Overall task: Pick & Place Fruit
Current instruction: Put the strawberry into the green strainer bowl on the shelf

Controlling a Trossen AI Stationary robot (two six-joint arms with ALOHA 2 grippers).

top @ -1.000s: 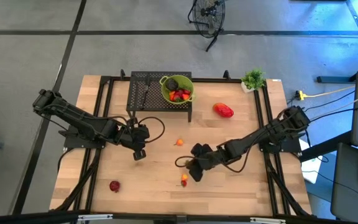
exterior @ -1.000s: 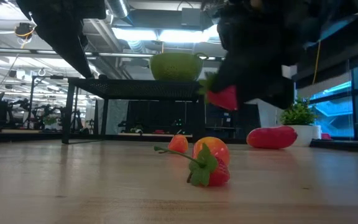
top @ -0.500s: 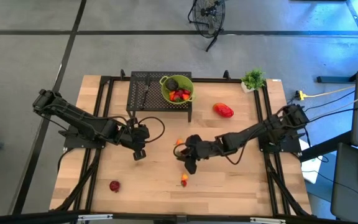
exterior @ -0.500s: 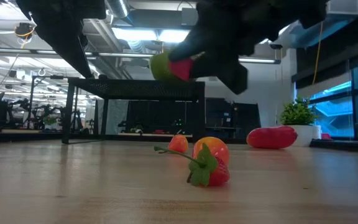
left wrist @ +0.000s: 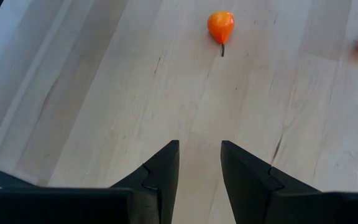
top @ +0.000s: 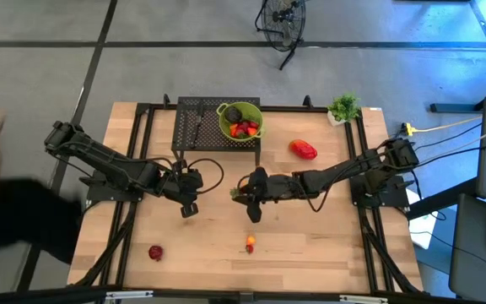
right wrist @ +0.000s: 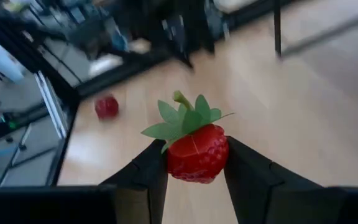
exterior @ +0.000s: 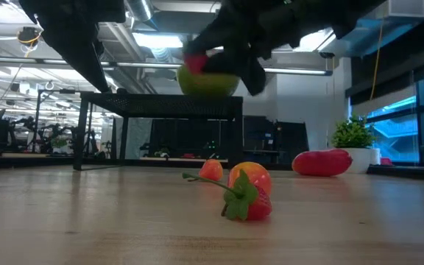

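Observation:
My right gripper (top: 247,196) hangs above the table's middle, shut on a red strawberry with green leaves (right wrist: 196,152), which in the low view is a blurred red spot (exterior: 195,62) high in front of the lime-green bowl (top: 240,121). The bowl stands on a black rack and holds red fruit and a dark green one. My left gripper (top: 189,209) waits left of centre, partly open and low over bare wood (left wrist: 199,155). Lying on the table are a strawberry (top: 250,246), a red fruit (top: 155,252), a small orange fruit (exterior: 211,169) and a big red oblong fruit (top: 303,150). My right gripper pinches the strawberry by its red body (right wrist: 194,163) between the two fingers, one on each flank. The leafy top (right wrist: 188,118) sticks out beyond the fingertips. The strawberry is lifted clear of the table.
The black rack (top: 194,127) stands at the far middle edge, with a small potted plant (top: 343,106) at the far right. A blurred dark shape of a person (top: 7,219) shows beside the table's left edge. Bare wood lies between the fruit at the near side.
My right gripper, still shut on the strawberry, has risen and moved from the near middle toward the far edge and a little left, toward the rack with the bowl. A blurred person has come into the high view at the left.

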